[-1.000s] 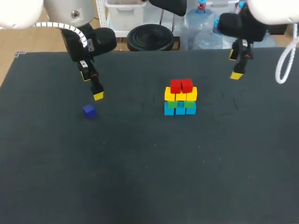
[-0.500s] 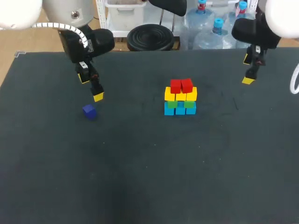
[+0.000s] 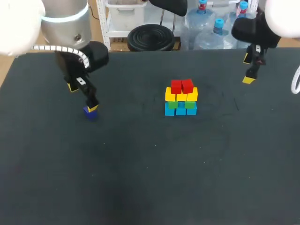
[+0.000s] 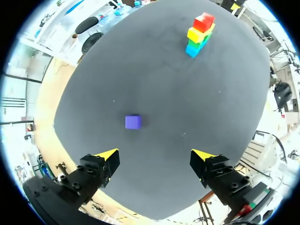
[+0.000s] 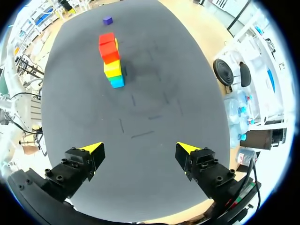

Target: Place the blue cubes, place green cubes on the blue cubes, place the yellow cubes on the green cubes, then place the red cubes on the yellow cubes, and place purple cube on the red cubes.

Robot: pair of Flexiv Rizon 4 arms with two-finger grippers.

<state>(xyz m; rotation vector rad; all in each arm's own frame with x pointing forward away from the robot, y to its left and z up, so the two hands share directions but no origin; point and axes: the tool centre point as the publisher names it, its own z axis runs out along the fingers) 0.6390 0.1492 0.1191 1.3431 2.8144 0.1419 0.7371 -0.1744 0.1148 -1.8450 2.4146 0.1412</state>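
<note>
Fetching the purple cube (image 4: pixel 133 122), last piece of the build, appears to be the step in hand; left gripper (image 4: pixel 157 157), fingers spread and empty, hovers above it; the cube lies alone on the bench (image 3: pixel 140 178), ahead of and between the yellow tips; next move, by judgement: descend astride the cube, close squarely on two opposite faces, lift; further off, stack (image 3: pixel 181 97): blue cubes (image 3: pixel 181 110) at base, green cubes (image 3: pixel 173 105), yellow cubes (image 3: pixel 181 95), red cubes (image 3: pixel 181 86) on top, crown seat vacant; farthest, right gripper (image 3: pixel 247 69), fingers apart, holding nothing, near the far bench edge.
</note>
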